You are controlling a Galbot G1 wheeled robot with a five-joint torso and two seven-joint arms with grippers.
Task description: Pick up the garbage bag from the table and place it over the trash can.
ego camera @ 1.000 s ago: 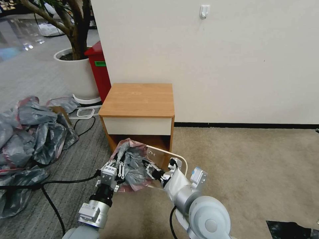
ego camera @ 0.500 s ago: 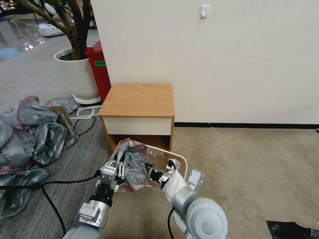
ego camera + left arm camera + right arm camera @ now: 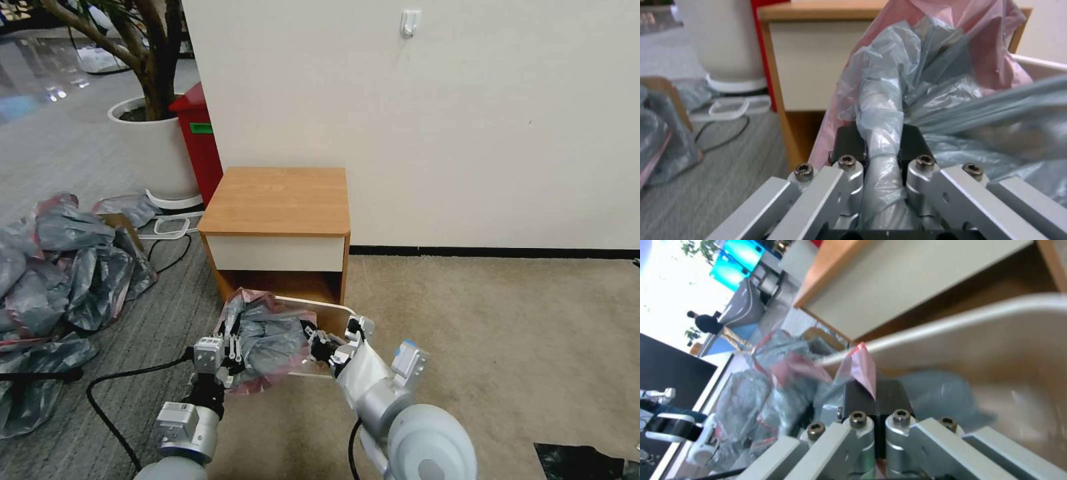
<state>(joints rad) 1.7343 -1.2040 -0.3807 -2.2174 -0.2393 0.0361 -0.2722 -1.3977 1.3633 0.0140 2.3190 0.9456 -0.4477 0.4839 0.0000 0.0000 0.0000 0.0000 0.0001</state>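
The grey garbage bag (image 3: 267, 337) with its pink edge lies bunched across the mouth of the cream trash can (image 3: 323, 306), which stands on the floor before the table (image 3: 280, 200). My left gripper (image 3: 232, 347) is at the bag's left side, shut on a twisted grey fold (image 3: 880, 133). At the can's right side, my right gripper (image 3: 315, 345) is shut on the bag's pink edge (image 3: 861, 368), just inside the can's rim (image 3: 978, 321). The bag (image 3: 916, 76) rises pink and grey ahead of the left fingers. The tabletop is bare.
A heap of similar grey bags (image 3: 60, 267) covers the floor at left, with a black cable (image 3: 127, 373) running past my left arm. A red bin (image 3: 199, 140) and white planter (image 3: 157, 150) stand behind. Open beige carpet (image 3: 500, 333) lies to the right.
The left gripper has dropped lower with the bag, also shifting left, and the right one has risen. The bag now sits lower and wider over the can's mouth, and the can's rim looks flatter.
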